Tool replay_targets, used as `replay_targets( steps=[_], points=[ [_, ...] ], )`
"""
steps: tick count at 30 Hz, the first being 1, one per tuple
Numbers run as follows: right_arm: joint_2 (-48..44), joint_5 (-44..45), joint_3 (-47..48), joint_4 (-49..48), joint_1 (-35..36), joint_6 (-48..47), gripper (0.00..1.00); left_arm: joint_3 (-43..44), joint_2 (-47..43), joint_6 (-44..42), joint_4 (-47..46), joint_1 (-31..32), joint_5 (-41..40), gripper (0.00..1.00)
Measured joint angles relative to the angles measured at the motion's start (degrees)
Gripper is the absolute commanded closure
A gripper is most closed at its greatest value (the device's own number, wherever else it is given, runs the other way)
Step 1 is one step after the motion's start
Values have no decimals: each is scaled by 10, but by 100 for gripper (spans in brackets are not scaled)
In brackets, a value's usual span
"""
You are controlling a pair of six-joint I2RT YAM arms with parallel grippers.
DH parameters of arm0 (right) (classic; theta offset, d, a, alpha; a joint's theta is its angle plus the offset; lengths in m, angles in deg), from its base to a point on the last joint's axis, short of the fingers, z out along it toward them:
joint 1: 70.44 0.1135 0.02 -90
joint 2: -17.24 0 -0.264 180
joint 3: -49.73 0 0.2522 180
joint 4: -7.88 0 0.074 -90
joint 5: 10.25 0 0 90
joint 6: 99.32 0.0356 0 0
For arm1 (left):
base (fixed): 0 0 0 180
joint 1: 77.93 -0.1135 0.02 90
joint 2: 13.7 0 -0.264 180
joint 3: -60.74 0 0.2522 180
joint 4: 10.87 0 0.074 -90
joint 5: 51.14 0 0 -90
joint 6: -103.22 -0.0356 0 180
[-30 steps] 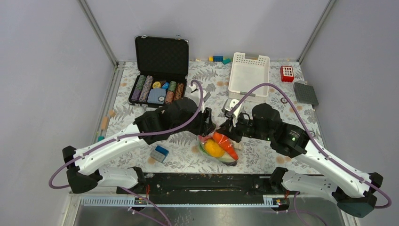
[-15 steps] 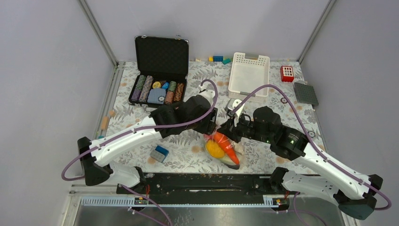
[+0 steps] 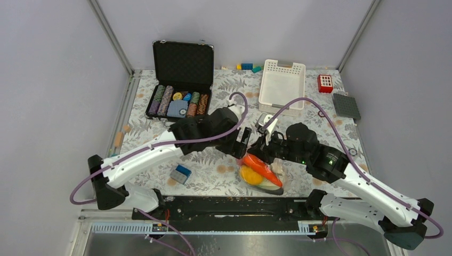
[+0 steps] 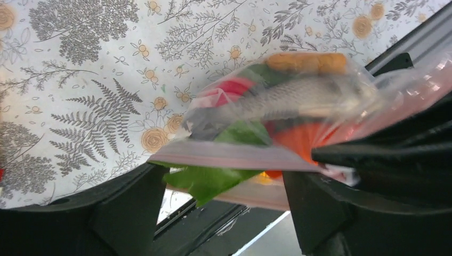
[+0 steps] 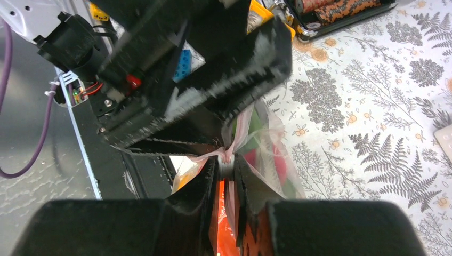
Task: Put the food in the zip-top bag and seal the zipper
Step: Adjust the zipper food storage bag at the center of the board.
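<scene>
The clear zip-top bag (image 3: 261, 173) hangs from my right gripper near the table's front edge. It holds an orange carrot (image 3: 262, 166), something yellow, a green leaf (image 4: 213, 178) and a grey fish (image 4: 298, 96). My right gripper (image 3: 259, 148) is shut on the bag's pink zipper strip (image 5: 242, 128) at its top edge, pinched between the fingertips in the right wrist view, gripper (image 5: 229, 162). My left gripper (image 3: 245, 143) stands open just left of the right one. In the left wrist view the zipper strip (image 4: 234, 159) runs across the gap of that gripper (image 4: 224, 178), and neither finger presses on it.
An open black case of poker chips (image 3: 181, 101) sits at the back left, a white basket (image 3: 282, 85) at the back middle. A red block (image 3: 325, 83) and grey plate (image 3: 346, 105) are far right. A blue block (image 3: 182, 173) lies front left, by the black rail (image 3: 213, 205).
The left gripper has opened and let go of the bag's edge. The bag has swung a little to the right, with the right gripper still holding it.
</scene>
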Motion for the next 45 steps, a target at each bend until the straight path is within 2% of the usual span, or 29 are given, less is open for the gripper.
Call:
replay_targets(
  steps=[3,10,14,18,22,28,32,37,45],
  points=[
    [-3,-8,0,0,3,3,100,0,-31,-13,2,-6,10,1],
    [-13,-2,0,-13,3,3,100,-15,-156,-55,5,0,36,1],
    [-20,-8,0,-15,2,2,100,-21,-217,-77,-1,1,12,1],
    [-21,-22,0,-16,2,-2,100,-35,-238,-98,-22,-2,-12,1],
    [-21,-34,4,-11,2,-7,100,-85,-251,-154,-74,-4,-1,1],
    [-17,-59,43,37,2,-31,100,-179,-291,-275,-146,-4,78,1],
    [-3,-87,84,78,1,-64,100,-174,-291,-334,-177,-4,110,1],
    [12,-117,130,151,1,-149,100,-112,-245,-401,-164,-4,123,1],
    [50,-110,201,226,1,-223,100,-47,-210,-488,-149,-4,124,1]
  ],
)
